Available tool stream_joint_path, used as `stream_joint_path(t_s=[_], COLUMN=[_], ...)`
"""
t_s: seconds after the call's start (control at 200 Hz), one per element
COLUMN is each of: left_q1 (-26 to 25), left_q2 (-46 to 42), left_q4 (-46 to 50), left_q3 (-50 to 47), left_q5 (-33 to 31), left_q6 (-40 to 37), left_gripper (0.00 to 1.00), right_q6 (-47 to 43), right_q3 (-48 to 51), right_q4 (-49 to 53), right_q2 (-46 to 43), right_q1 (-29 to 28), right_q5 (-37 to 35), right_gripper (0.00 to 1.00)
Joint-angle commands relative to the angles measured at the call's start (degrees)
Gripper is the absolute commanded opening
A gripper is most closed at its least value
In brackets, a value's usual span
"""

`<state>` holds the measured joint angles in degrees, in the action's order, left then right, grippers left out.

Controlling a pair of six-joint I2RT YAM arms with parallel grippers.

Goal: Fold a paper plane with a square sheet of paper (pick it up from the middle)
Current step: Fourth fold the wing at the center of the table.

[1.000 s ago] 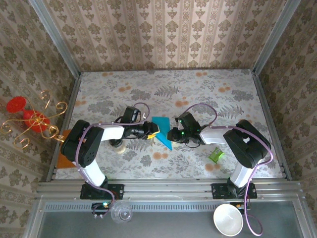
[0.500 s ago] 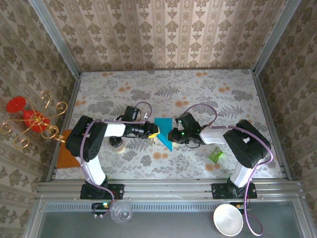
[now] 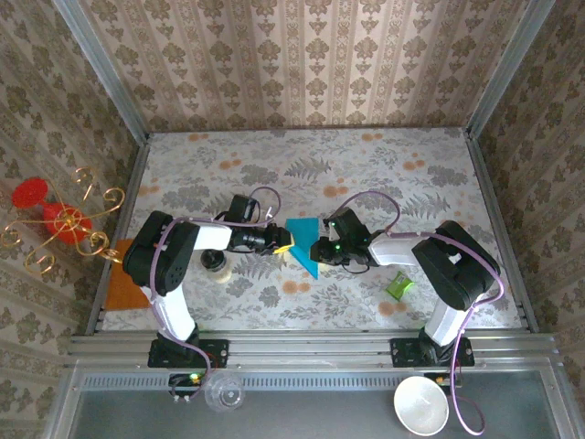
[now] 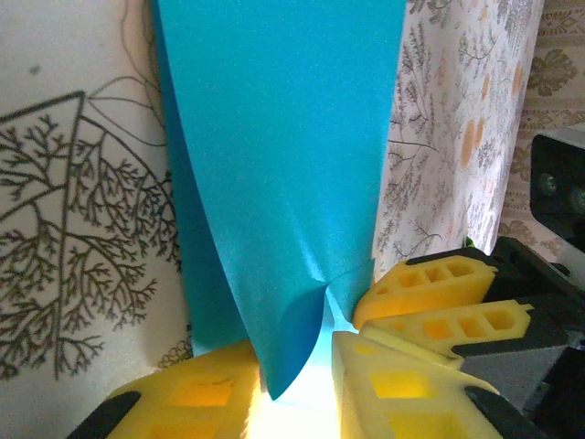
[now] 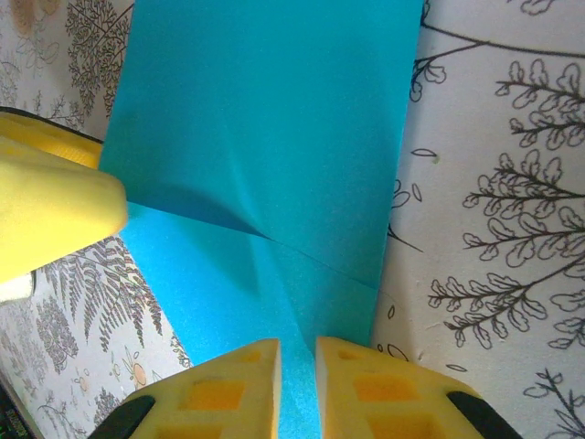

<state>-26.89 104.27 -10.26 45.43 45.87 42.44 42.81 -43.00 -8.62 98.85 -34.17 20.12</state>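
Patterned beige wallpaper walls (image 3: pixel 311 64) close in the far side and both flanks of the cell. Below them lies the worktop (image 3: pixel 384 174), a pale cloth printed with grey ferns and orange blossoms that takes up most of the floor. A metal rail (image 3: pixel 302 349) runs along its near edge and carries both bases. The left arm (image 3: pixel 169 254) reaches in from the near left corner and the right arm (image 3: pixel 452 265) from the near right corner, and they meet head-on around the middle of the worktop. An orange mat (image 3: pixel 117 291) lies flat at the left edge, partly under the left arm. The sheet of paper (image 3: pixel 302 240), teal-blue and partly folded to a point aimed at the near edge, sits in the middle of the worktop between the two grippers. The left gripper (image 4: pixel 297 380) has a lower corner of the sheet between its yellow fingers with a lit gap beside it, and whether they clamp it cannot be told. The right gripper (image 5: pixel 297 366) has its jaws nearly together, nipping the sheet's edge just below a diagonal crease. A white bowl (image 3: pixel 420 405) and a clear cup (image 3: pixel 224 393) stand on the grey ledge before the rail. A red and gold ornament (image 3: pixel 55 219) hangs on the left wall. A green wrapper (image 3: pixel 398 285) lies near the right arm, and a small dark round object (image 3: pixel 214 262) sits beside the left arm.
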Motion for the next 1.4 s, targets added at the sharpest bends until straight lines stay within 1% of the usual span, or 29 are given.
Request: stream_joint_path(t_s=[0.0,0.09,0.17,0.37,0.44,0.54,0.635,0.685,0.71,0.77,0.875,1.02,1.125,1.255,1.396], left_q1=[0.4,0.4,0.3,0.3,0.3,0.0,-0.8,-1.4,-1.7,-2.4,-3.6,-4.4,-5.0,-5.5,-5.7], left_q2=[1.3,2.1,2.4,2.0,1.2,-0.8,-3.5,-4.8,-5.3,-6.2,-7.1,-7.2,-6.8,-6.4,-6.4], left_q4=[-1.6,-1.6,-1.5,-0.4,0.1,1.9,5.1,6.3,7.2,8.8,12.6,15.0,15.5,15.5,15.7], left_q3=[1.6,2.1,2.3,2.5,2.4,2.4,3.1,3.4,3.7,4.3,5.9,7.7,8.9,9.8,9.9], left_q5=[0.6,0.8,1.1,0.3,-0.6,-3.2,-7.1,-8.6,-11.0,-13.0,-16.7,-19.0,-19.3,-19.1,-19.0], left_q6=[1.1,1.4,1.6,1.7,2.2,3.4,4.1,4.9,5.2,6.2,7.2,9.1,10.2,11.6,12.4], left_gripper=[0.26,0.26,0.23,0.09,0.07,0.06,0.06,0.06,0.06,0.06,0.06,0.05,0.05,0.05,0.05], right_q6=[-1.4,-1.6,-1.9,-2.7,-3.6,-5.7,-8.9,-10.3,-10.9,-12.3,-14.8,-18.7,-19.9,-20.6,-20.9], right_q3=[-0.9,-0.9,-0.9,-1.1,-1.1,-1.2,-1.3,-1.2,-1.2,-1.0,-1.2,-3.2,-4.9,-7.3,-8.0], right_q4=[2.3,2.3,2.4,3.4,4.1,6.9,10.1,11.6,12.1,12.6,13.0,13.4,13.1,12.3,10.1], right_q2=[0.6,0.9,1.2,0.6,-1.5,-6.0,-9.8,-11.1,-11.6,-12.3,-12.8,-11.0,-7.6,-3.4,-1.5], right_q1=[0.4,0.4,0.4,0.8,0.8,0.7,-0.2,-1.1,-1.5,-2.8,-6.8,-13.5,-16.4,-18.1,-18.5], right_q5=[-0.5,-0.4,-0.5,-1.1,-2.1,-5.8,-11.4,-14.8,-16.2,-19.1,-24.9,-33.0,-35.8,-36.8,-38.2], right_gripper=[0.2,0.2,0.2,0.21,0.23,0.29,0.33,0.34,0.34,0.34,0.34,0.39,0.42,0.43,0.42])
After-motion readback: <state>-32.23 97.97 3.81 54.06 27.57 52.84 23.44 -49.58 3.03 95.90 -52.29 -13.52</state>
